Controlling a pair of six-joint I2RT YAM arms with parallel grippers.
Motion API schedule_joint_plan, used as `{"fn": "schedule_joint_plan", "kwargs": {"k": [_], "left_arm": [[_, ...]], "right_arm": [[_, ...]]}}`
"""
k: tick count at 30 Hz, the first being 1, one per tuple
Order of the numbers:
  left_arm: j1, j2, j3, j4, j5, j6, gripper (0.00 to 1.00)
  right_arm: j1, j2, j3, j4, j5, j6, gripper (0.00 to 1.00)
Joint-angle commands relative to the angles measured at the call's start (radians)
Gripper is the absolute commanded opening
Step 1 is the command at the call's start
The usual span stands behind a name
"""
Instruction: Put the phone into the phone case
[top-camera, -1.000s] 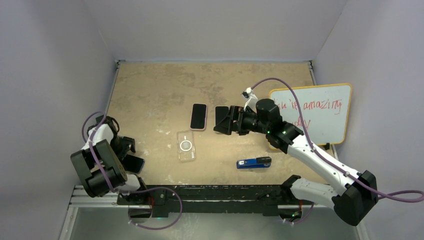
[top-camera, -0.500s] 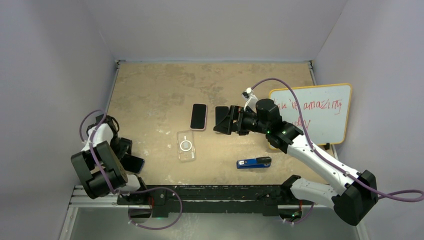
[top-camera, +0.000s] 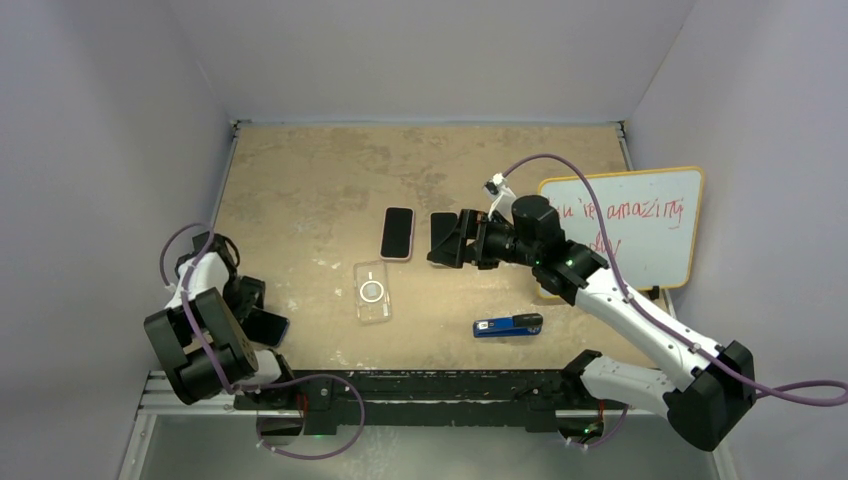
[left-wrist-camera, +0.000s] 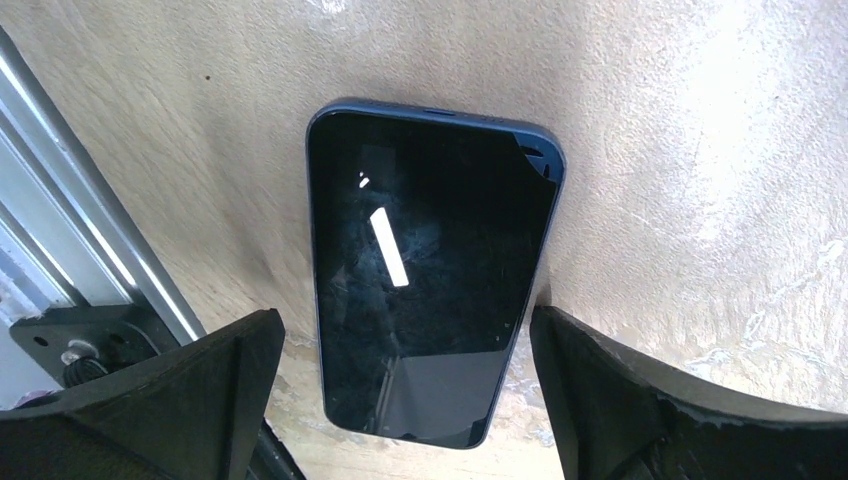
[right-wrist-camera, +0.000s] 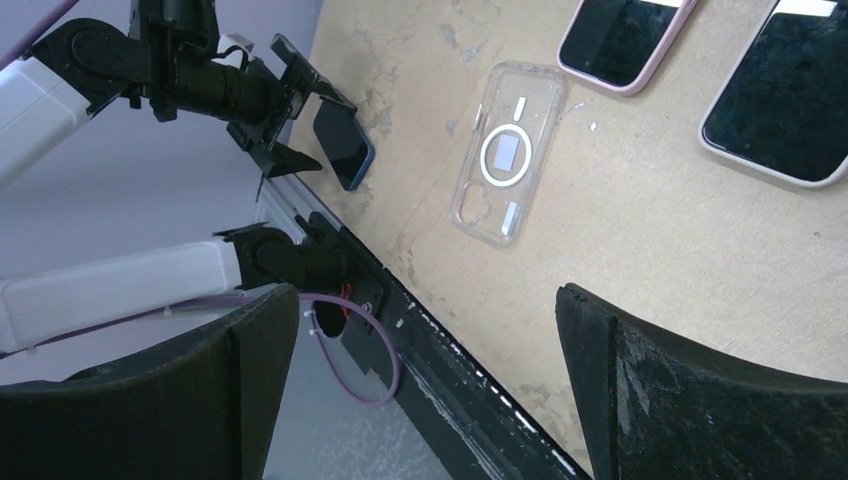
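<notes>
A clear phone case (top-camera: 372, 291) with a white ring lies flat mid-table; it also shows in the right wrist view (right-wrist-camera: 508, 155). A dark-blue phone (left-wrist-camera: 430, 270) lies screen up near the front left edge (top-camera: 270, 327). My left gripper (left-wrist-camera: 405, 330) is open, its fingers on either side of the phone's near end, not touching it. A pink-edged phone (top-camera: 397, 233) lies behind the case. A white-edged phone (right-wrist-camera: 785, 90) lies right of it. My right gripper (top-camera: 448, 240) is open and empty, held above that second phone.
A small blue and black device (top-camera: 508, 325) lies at the front right. A whiteboard (top-camera: 630, 225) with red writing leans at the right edge. The metal rail (left-wrist-camera: 90, 230) runs close beside the blue phone. The left arm (right-wrist-camera: 200, 85) shows in the right wrist view.
The left arm has shifted very slightly near the blue phone. The right arm and all phones stay where they were.
</notes>
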Motion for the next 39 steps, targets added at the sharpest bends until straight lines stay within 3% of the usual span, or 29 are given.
{"fn": "schedule_joint_plan", "kwargs": {"k": [1,14,24,39], "left_arm": [[0.006,-0.025,-0.037,0.045,0.032,-0.011,1.0],[0.003,-0.119,-0.13,0.152,0.151,-0.005,1.0],[-0.059,-0.122,-0.142,0.172,0.183,-0.011,0.87],[-0.471,-0.03,-0.083,0.296,0.246,-0.05,0.76]], "right_arm": [[0.003,0.012,0.048,0.008,-0.006,-0.005,0.99],[0.004,0.004,0.028,0.019,-0.003,0.004,0.99],[0.003,-0.003,0.016,0.037,0.002,0.022,0.99],[0.003,-0.069,-0.068,0.072,0.04,0.042,0.99]]}}
